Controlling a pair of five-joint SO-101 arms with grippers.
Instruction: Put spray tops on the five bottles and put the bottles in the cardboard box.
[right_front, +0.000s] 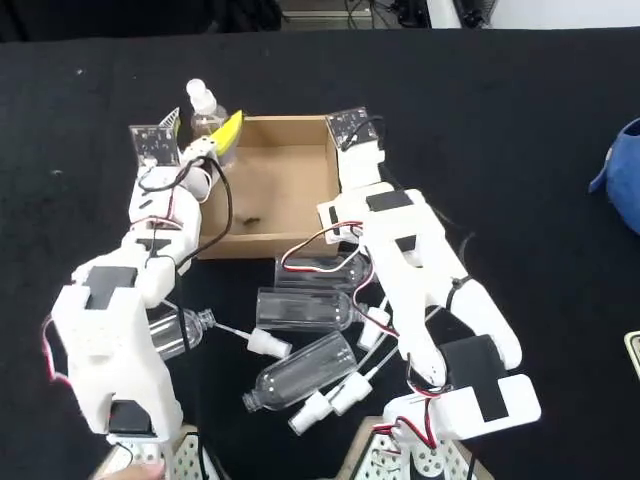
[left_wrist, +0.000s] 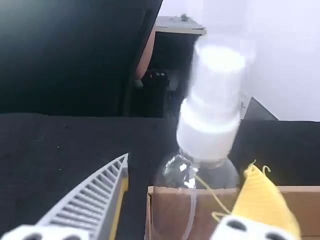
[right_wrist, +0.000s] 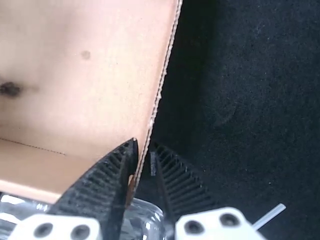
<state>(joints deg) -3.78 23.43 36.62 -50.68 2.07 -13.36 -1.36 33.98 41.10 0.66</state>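
Left gripper: your jaws stand spread around the clear plastic bottle with its white spray top.
Right gripper: you pinch the brown cardboard box wall.

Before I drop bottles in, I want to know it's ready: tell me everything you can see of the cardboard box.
The cardboard box is plain brown, squarish and open-topped, and it sits flat on the black table. Nothing lies inside except a small dark smudge on its floor. The right gripper pinches its right-hand wall, and a spray-topped bottle is upright at its far left corner.
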